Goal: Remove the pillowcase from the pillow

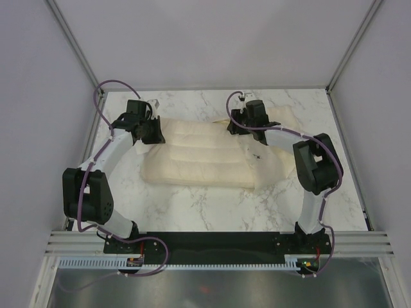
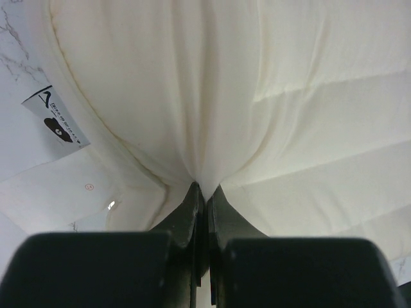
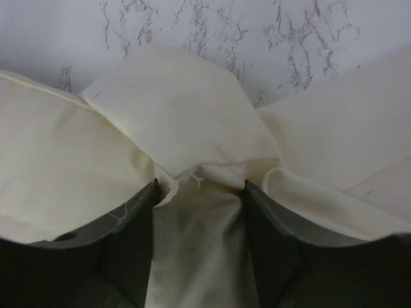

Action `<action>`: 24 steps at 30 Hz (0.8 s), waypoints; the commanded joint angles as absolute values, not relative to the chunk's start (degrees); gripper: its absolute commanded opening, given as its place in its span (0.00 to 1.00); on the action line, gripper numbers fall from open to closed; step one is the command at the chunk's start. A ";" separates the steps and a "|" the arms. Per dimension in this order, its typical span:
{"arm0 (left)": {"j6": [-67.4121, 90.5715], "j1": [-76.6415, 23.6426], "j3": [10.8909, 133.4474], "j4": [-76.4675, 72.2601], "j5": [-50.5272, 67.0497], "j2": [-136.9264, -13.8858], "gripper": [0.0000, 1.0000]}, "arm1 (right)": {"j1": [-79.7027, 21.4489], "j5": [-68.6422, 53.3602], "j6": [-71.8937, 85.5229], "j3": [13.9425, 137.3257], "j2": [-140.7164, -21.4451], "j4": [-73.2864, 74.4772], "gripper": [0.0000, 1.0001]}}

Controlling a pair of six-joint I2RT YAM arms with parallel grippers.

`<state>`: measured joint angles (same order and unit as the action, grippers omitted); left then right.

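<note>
Pillow lies flat across the middle of the marble bench, its long side running left to right and its quilted seams showing over most of its length. The pillowcase is thin, limp cloth bunched in soft folds over and around the pillow's right end, with a small dark mark on it near where the bare quilting stops. The left gripper sits at the far left corner of the pillow. In the left wrist view its 2 fingers are pressed tight together on a pinch of the pillow's cream fabric, and creases fan out from that point. A small printed label hangs off the seam just beside it. The right gripper is at the pillow's far edge toward the right. In the right wrist view its jaws stand apart with a fold of pillowcase gathered between and ahead of them. Whether they press on the cloth cannot be told.
</note>
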<state>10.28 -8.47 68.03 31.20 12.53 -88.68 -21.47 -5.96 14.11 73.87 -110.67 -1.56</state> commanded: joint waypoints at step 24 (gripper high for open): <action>7.82 -5.62 69.87 30.67 -2.55 -85.61 0.02 | -19.78 11.52 11.25 59.69 -88.68 4.48 0.00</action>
